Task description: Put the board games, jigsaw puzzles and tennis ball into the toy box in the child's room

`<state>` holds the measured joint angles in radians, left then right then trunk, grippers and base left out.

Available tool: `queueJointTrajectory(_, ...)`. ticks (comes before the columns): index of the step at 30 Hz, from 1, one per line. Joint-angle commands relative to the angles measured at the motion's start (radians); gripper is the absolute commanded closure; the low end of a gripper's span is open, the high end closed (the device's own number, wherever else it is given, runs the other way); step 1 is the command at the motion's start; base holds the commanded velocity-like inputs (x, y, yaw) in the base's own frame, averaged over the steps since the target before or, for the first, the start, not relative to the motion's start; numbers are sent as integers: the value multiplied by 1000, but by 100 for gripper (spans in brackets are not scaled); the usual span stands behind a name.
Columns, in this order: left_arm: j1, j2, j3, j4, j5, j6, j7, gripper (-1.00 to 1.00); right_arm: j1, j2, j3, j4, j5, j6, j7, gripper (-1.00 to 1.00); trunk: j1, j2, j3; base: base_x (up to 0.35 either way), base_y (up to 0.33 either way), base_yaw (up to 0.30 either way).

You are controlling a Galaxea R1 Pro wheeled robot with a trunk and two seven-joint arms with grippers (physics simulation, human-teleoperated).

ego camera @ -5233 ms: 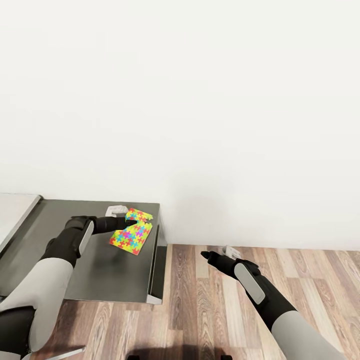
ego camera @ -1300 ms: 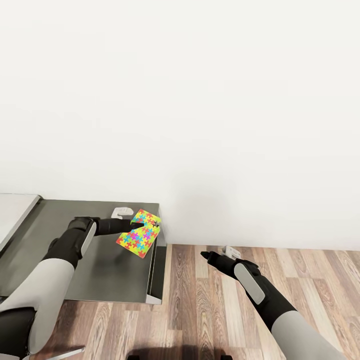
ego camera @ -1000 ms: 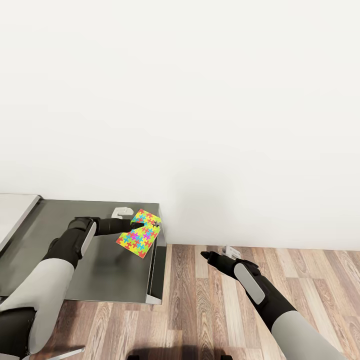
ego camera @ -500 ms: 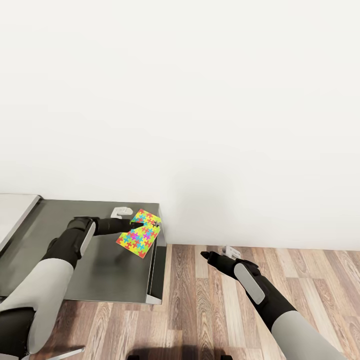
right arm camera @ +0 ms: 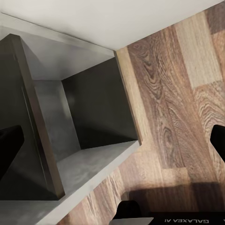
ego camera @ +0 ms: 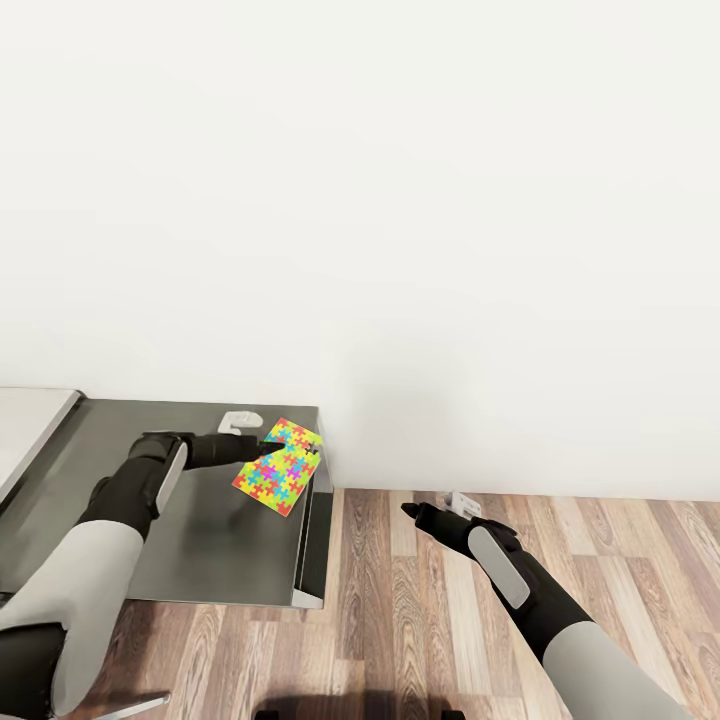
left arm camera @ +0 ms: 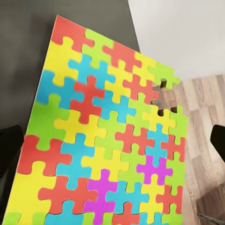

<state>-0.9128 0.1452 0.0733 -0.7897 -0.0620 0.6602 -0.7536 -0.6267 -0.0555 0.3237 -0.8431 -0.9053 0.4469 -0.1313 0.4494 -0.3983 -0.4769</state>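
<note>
Now the jigsaw puzzle [ego camera: 279,466] sits tilted at the right edge of the dark grey cabinet [ego camera: 190,540], let go by the open left fingers [ego camera: 268,448]. Over the wooden floor [ego camera: 420,620], the right fingers [ego camera: 412,512] stand apart, empty.

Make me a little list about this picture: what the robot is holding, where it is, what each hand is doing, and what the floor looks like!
held thing: none; let go of the jigsaw puzzle, a flat board of bright interlocking pieces
held by: neither gripper; the left one is open at the puzzle
puzzle position: tilted, resting on the right end of the dark grey cabinet
puzzle detail: a notch of missing pieces on one edge, seen in the left wrist view
right gripper: empty, open, over the wooden floor
behind: plain white wall
toy box: not seen here
</note>
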Motion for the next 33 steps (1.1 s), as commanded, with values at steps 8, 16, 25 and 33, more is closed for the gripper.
queueJointTrajectory(8, 56, 3, 10, -143, -7, 84, -59, -100, -1, -6, 4, -3, -11, 2, -8, -100, 1, -2, -2, 0, 0, 0)
queueJointTrajectory(16, 87, 29, 14, -244, -6, 140, -88, -100, -1, -14, 2, -3, -12, 3, 117, -100, 1, -2, -2, 0, 0, 0)
queueJointTrajectory(25, 87, 32, 17, -241, -13, 146, -3, -100, -1, -15, 1, -3, -12, 1, 164, -100, 1, -2, -2, 0, 0, 0)
queueJointTrajectory(33, 74, 30, 18, -124, -5, 142, 139, -100, -1, -14, 1, -2, -12, 1, 166, -100, 1, -2, -2, 0, 0, 0)
